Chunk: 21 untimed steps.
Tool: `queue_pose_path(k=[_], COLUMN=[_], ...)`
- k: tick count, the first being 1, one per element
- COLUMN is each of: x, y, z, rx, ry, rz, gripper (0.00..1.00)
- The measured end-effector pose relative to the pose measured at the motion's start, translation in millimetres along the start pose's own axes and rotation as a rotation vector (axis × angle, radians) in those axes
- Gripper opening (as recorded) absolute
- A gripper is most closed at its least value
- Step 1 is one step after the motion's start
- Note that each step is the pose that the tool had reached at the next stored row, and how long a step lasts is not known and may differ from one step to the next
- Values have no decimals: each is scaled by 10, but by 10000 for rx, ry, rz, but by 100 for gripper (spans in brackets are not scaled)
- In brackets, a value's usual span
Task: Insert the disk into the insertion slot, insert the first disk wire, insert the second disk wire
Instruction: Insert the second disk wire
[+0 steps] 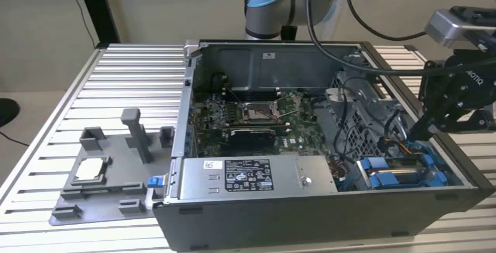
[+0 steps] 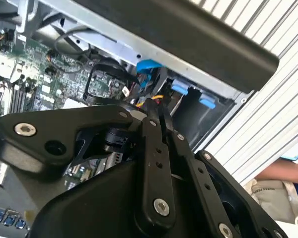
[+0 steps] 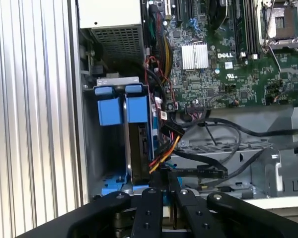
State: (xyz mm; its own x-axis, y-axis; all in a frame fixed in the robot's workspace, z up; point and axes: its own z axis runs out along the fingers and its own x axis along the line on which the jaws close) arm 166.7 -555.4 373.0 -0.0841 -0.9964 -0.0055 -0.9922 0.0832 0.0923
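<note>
The disk (image 3: 139,144) stands on edge in its blue carrier (image 3: 137,106) inside the insertion slot, a bay of the drive cage (image 3: 92,148) at the case's corner. In the exterior view the blue carriers (image 1: 387,172) show at the front of the case's right side. My gripper (image 3: 164,181) hangs just over the disk's back edge. It is shut on a black connector of a disk wire (image 3: 161,158) with red, yellow and orange strands. The fingers (image 2: 154,148) lie close together in the second wrist view. In the exterior view the gripper (image 1: 417,132) reaches down into the case from the right.
A grey power-supply box (image 1: 248,174) lies along the front of the open case (image 1: 310,218). The motherboard (image 1: 248,114) with its socket sits behind it. Black cables (image 3: 228,129) loop across the cage. A grey fixture (image 1: 101,172) stands on the slatted table. A person's arm (image 2: 283,173) is nearby.
</note>
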Motion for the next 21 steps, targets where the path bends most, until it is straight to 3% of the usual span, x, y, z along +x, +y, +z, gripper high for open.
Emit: queue_pose_path(k=[2,3,8,11,15,17,21], x=[34,46,92,122,136,136,137], y=[78,100,178,273,316,315,316], z=[7,10,39,66,107,121,127], rx=[34,89,567,772,1065,1104,1110], ry=[-2,-6,-46,-62,-89,-90,-91], rz=[0,-2,-21,-24,-28,-29,-28], gripper=[0,0,0,0,0,0,0])
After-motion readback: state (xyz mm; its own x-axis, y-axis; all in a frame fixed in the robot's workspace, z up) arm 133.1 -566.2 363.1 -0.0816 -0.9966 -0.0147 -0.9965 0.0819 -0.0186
